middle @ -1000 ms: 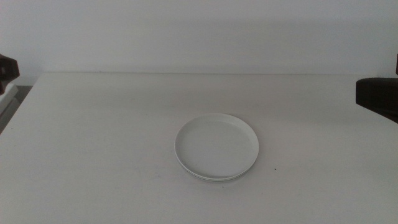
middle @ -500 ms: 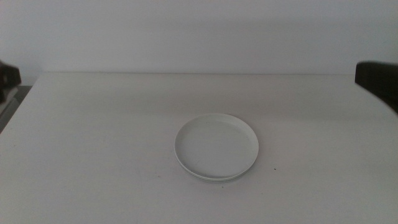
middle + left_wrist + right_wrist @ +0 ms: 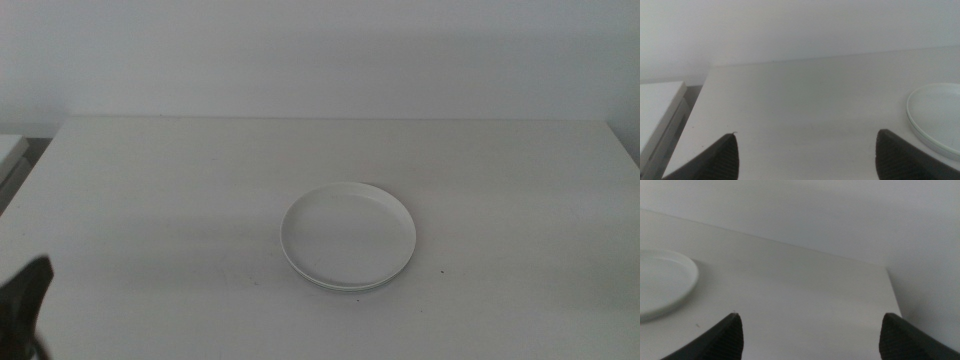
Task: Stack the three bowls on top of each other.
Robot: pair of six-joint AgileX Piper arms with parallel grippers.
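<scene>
The white bowl (image 3: 348,234) lies on top of a stack at the middle of the table. Pale rims of bowls under it (image 3: 345,288) show at its near edge; I cannot tell their colours. The stack also shows in the left wrist view (image 3: 937,115) and the right wrist view (image 3: 660,282). My left gripper (image 3: 807,134) is open and empty, raised at the table's front left, and shows as a dark tip in the middle view (image 3: 25,300). My right gripper (image 3: 811,315) is open and empty, over the table's right side, out of the middle view.
A white box or shelf (image 3: 660,115) stands beside the table's left edge (image 3: 10,155). The table's right edge (image 3: 625,150) and a plain wall behind bound the white tabletop (image 3: 180,190).
Both arms have left the upper left and right edges of the middle view. The left gripper now shows at the bottom left corner. The stack has not moved.
</scene>
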